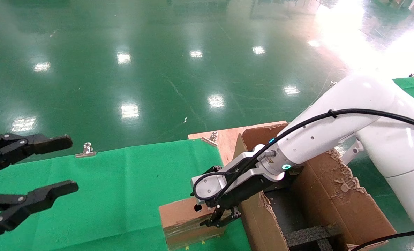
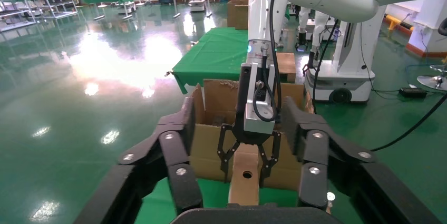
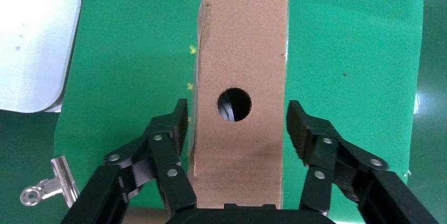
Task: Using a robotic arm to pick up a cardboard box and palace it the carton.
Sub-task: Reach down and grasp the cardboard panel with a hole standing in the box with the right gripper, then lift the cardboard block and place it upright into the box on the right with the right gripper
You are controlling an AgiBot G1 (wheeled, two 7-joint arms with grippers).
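The cardboard box (image 1: 184, 223), small and brown with a round hole in its top face, lies on the green cloth (image 1: 123, 195) right beside the carton (image 1: 336, 198). My right gripper (image 1: 220, 219) on the white robotic arm (image 1: 318, 136) reaches down over the box. In the right wrist view the gripper (image 3: 237, 121) is open and straddles the box (image 3: 240, 55), one finger on each long side, with a thin gap on at least one side. My left gripper (image 1: 70, 165) hangs open at the far left, holding nothing. The left wrist view shows the box (image 2: 245, 182) in front of the carton (image 2: 208, 145).
Black foam strips (image 1: 311, 234) lie inside the carton, whose flaps (image 1: 343, 174) are ragged. It stands on a wooden board (image 1: 226, 137). Metal clips (image 1: 85, 150) (image 1: 212, 136) hold the cloth's far edge, and another clip (image 3: 47, 190) shows in the right wrist view. Shiny green floor (image 1: 158, 69) lies beyond.
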